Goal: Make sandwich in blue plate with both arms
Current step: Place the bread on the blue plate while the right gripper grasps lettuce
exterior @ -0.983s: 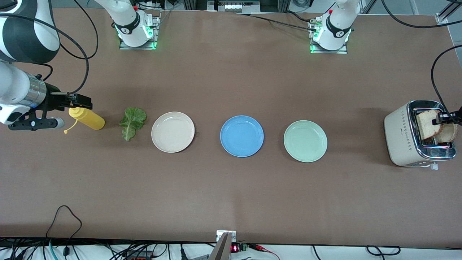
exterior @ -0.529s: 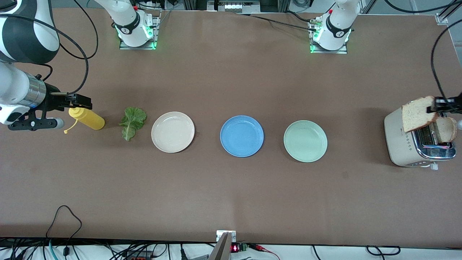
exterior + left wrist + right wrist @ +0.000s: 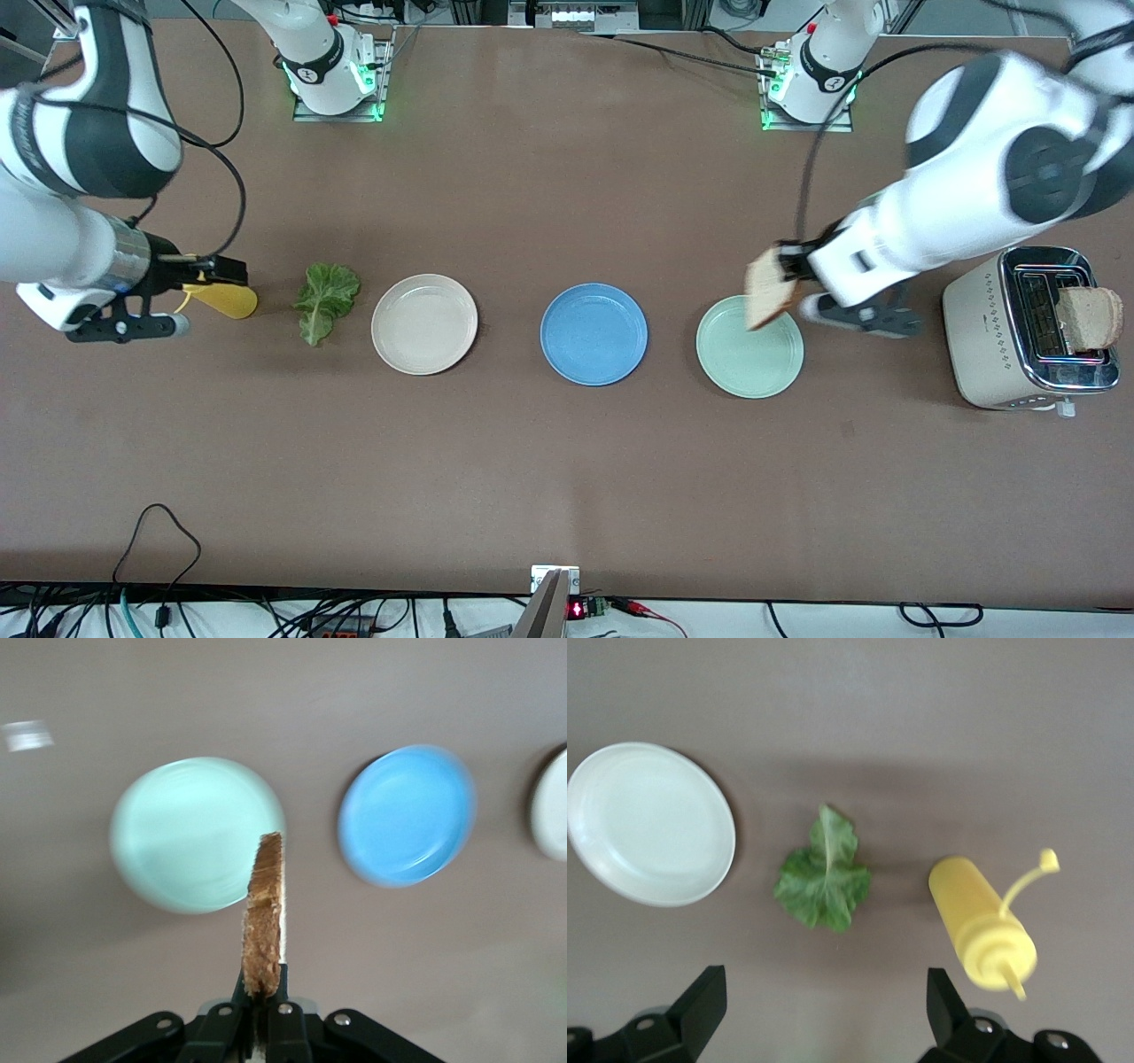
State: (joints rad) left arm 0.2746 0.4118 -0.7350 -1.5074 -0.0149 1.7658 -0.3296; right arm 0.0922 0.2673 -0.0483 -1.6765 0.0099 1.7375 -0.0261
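My left gripper point(image 3: 788, 264) is shut on a tan, brown-crusted bread slice point(image 3: 767, 289) and holds it edge-up over the pale green plate's rim. In the left wrist view the slice point(image 3: 264, 912) stands in the shut gripper point(image 3: 263, 997), with the blue plate point(image 3: 407, 815) off to one side. The blue plate point(image 3: 594, 334) sits bare at the table's middle. A second bread slice point(image 3: 1090, 317) stands in the toaster. The lettuce leaf point(image 3: 326, 299) lies toward the right arm's end. My right gripper point(image 3: 217, 270) is open and empty over the yellow bottle; in the right wrist view point(image 3: 824, 1010) the lettuce point(image 3: 824, 877) lies ahead.
A pale green plate point(image 3: 749, 359) and a cream-white plate point(image 3: 424, 323) flank the blue one. A yellow squeeze bottle point(image 3: 232, 301) lies beside the lettuce. The white toaster point(image 3: 983, 337) stands at the left arm's end of the table.
My left gripper lifted the bread slice out of the toaster and carried it to over the pale green plate. My right gripper shifted slightly toward the lettuce.
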